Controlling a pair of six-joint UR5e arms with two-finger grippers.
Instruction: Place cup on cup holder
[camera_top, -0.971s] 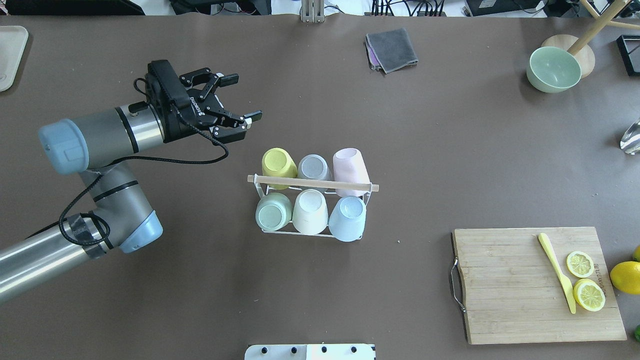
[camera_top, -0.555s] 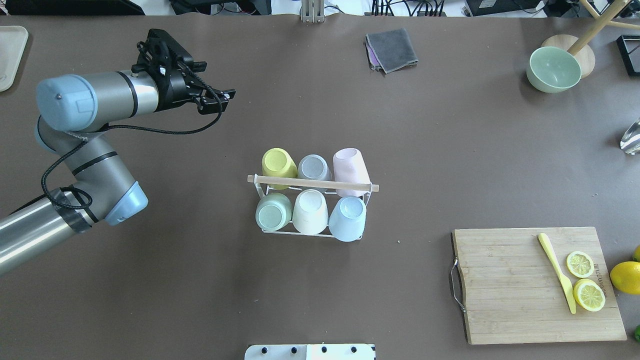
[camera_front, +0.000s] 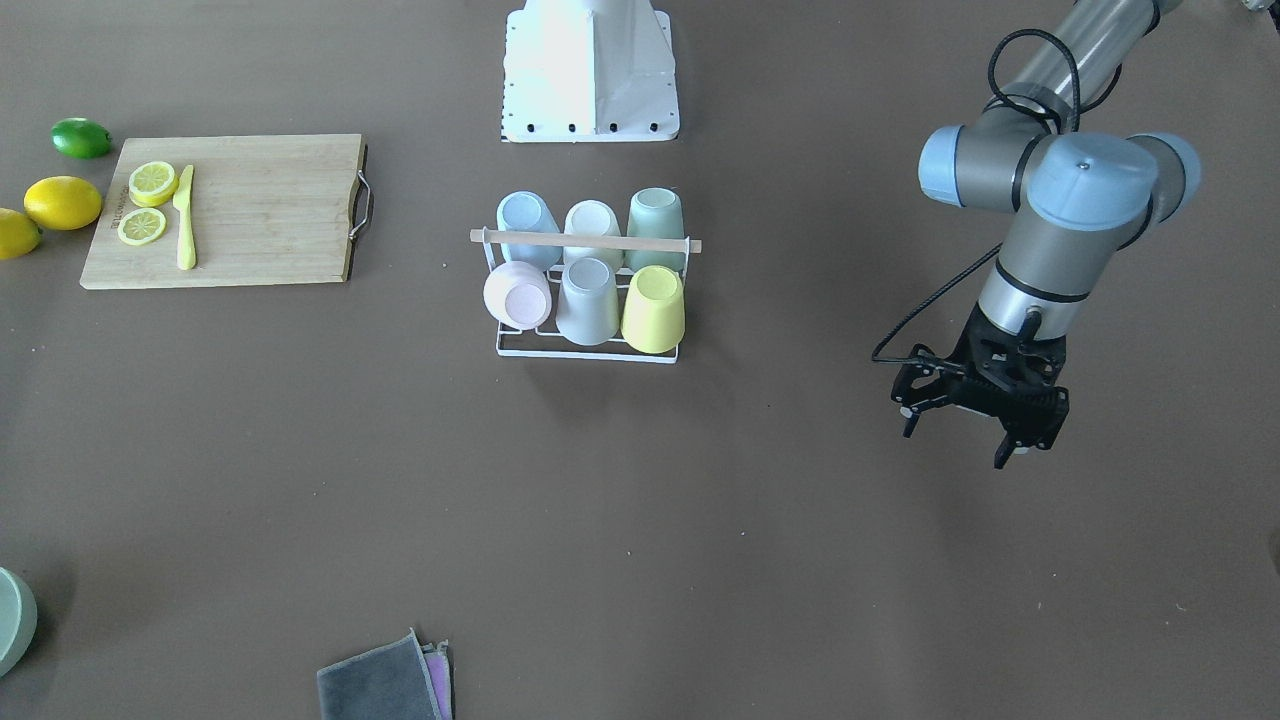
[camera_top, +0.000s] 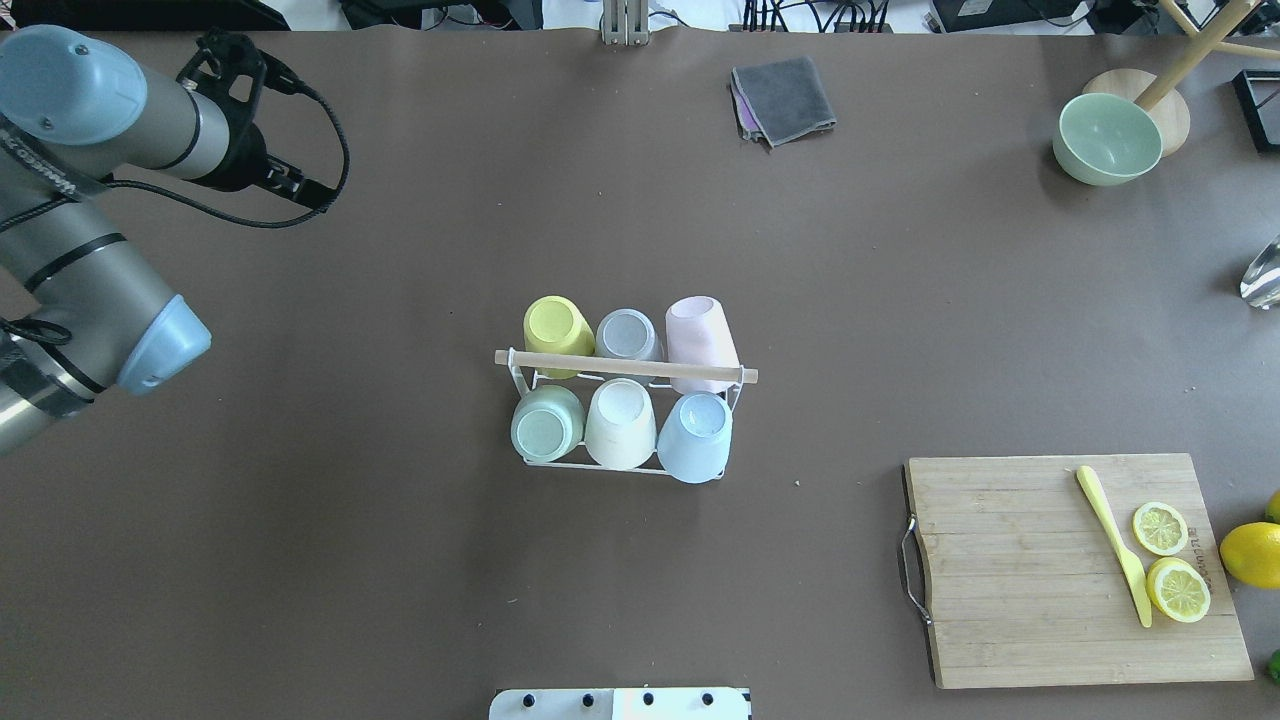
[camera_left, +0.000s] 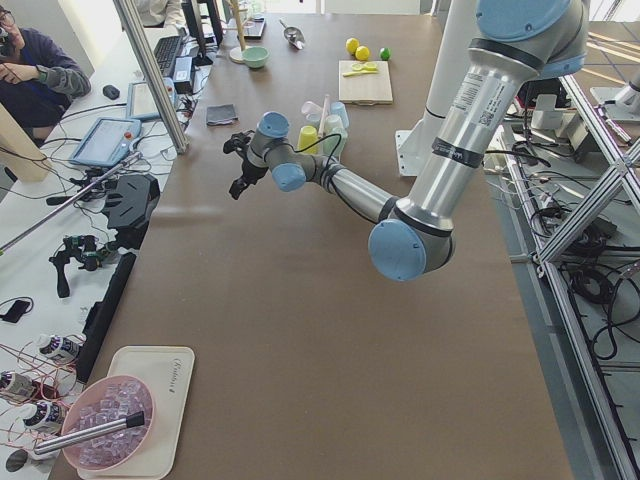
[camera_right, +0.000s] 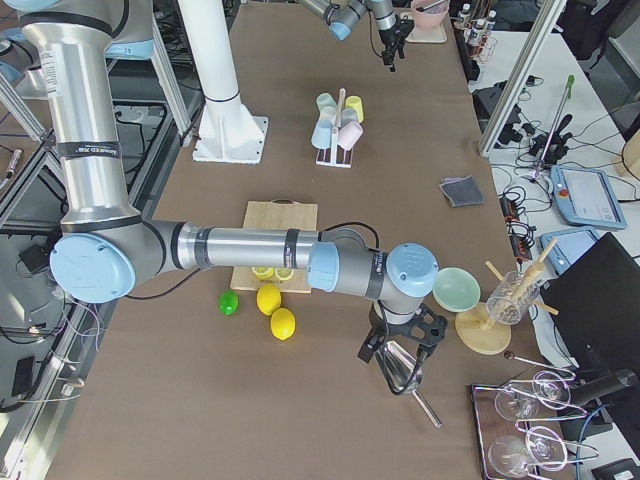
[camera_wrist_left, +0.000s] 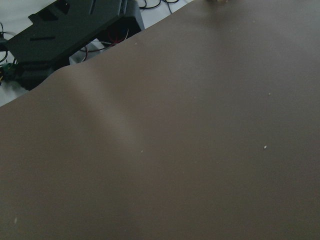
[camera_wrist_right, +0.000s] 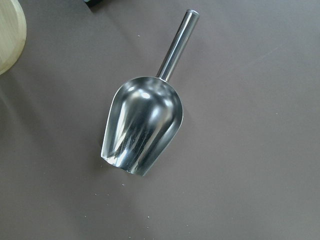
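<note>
The left gripper (camera_front: 954, 447) hangs empty with its fingers spread wide, well apart from the cup holder (camera_front: 585, 240), whose prongs carry six upturned cups (camera_front: 653, 308), one each of blue, cream, green, pink, grey and yellow; the right gripper (camera_right: 400, 348) is parted too.
</note>
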